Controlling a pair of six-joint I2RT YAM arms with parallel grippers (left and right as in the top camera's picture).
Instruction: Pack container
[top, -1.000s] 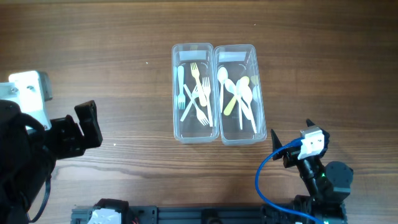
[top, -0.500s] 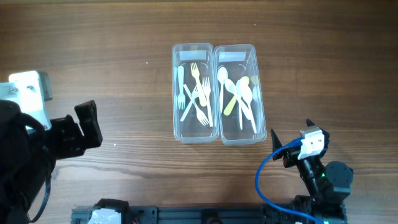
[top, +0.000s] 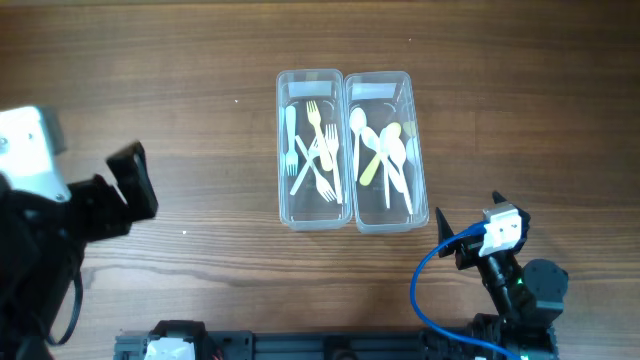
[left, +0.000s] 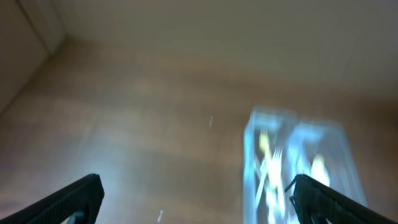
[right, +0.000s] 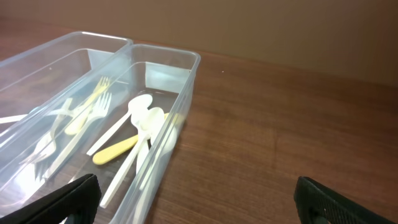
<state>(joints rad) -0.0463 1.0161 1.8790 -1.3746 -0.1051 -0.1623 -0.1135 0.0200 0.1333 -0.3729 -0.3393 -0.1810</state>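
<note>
Wooden table (top: 520, 90) bears two containers (top: 345, 224), well apart from left gripper (top: 136, 182)

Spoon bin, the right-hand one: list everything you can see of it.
The spoon bin is a clear plastic box, long and narrow with rounded corners, lidless and upright on the wooden table. Its long left wall runs against the fork bin, seemingly touching. Inside lie several white spoons and one yellow spoon, loosely overlapped and mostly lengthwise. A pale patch, perhaps a label, shows at its far end.
</note>
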